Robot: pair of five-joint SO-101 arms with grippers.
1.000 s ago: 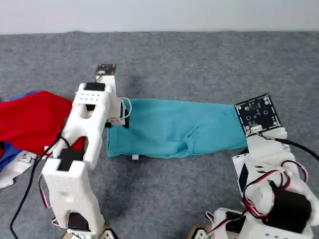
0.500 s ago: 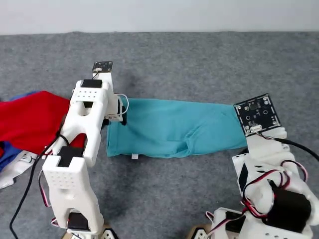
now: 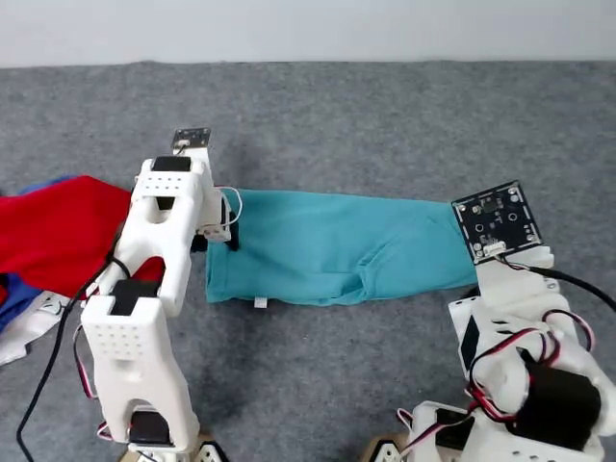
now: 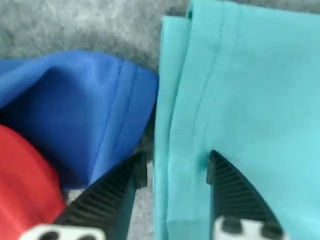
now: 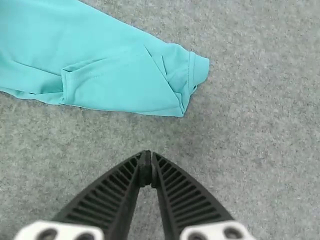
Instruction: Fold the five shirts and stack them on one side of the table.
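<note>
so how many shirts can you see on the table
4: a teal shirt spread mid-table, a red shirt at the left edge, a blue shirt under it, and seemingly a white shirt beside them. A fifth may be hidden in that pile.

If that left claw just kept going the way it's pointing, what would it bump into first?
Most likely the folded edge of the teal shirt: the open left gripper straddles that edge, with the blue shirt close beside it. Depth is hard to judge here.
</note>
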